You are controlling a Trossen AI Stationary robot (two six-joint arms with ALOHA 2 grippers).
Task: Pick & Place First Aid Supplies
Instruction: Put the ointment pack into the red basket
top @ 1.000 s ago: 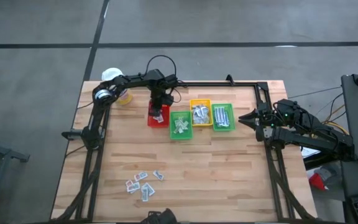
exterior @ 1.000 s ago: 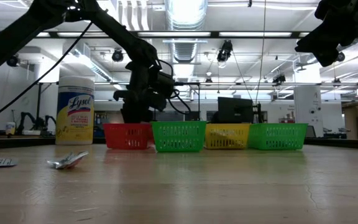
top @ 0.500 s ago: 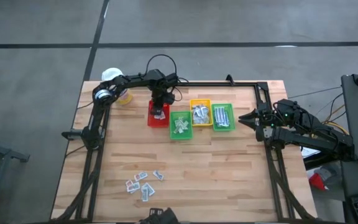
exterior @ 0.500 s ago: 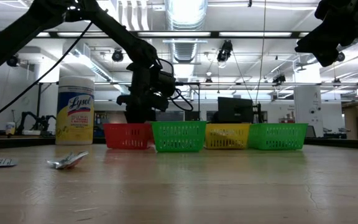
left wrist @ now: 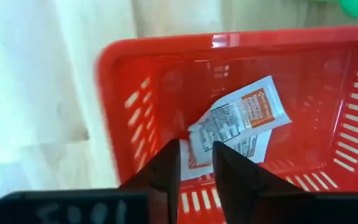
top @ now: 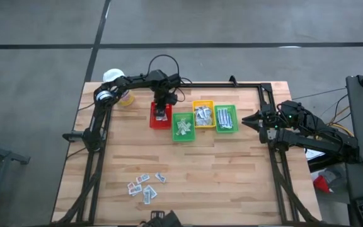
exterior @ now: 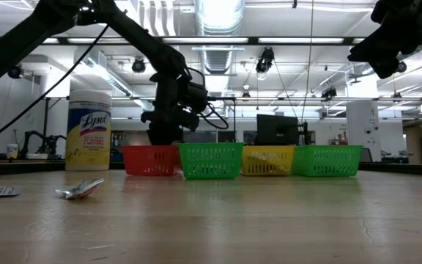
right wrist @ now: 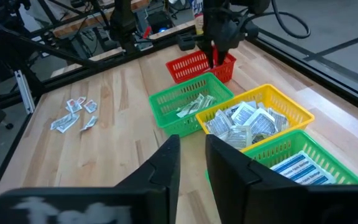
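**A:** Fingers first: how do they stand on each arm?

**B:** Left gripper [left wrist: 194, 165] hangs over the red slotted plastic basket [top: 161, 118], its two dark fingers a narrow gap apart with nothing between them. Right gripper [right wrist: 191, 158] waits over the right part of the wooden bench [top: 232, 170], raised, its fingers also a narrow gap apart and holding nothing.

**A:** Where are the first aid supplies, starting near?

**B:** Near the front left of the bench lies a loose cluster of small flat packets [top: 145, 185], well apart from the baskets. The low view shows two silvery wrappers [exterior: 80, 190] lying on the wood.

**A:** And farther back?

**B:** Four baskets stand in a row at the far side. From the left: the red one, with white printed sachets bearing orange panels [left wrist: 238, 124] on its floor; a green basket [top: 182, 127] with pale sachets; a yellow basket [top: 203, 115] heaped with silvery wrappers; another green basket [top: 225, 118] with white blue-striped strips.

**A:** Anything beyond them?

**B:** A yellow wipes canister with a white cap [exterior: 88, 130] stands at the far left corner.
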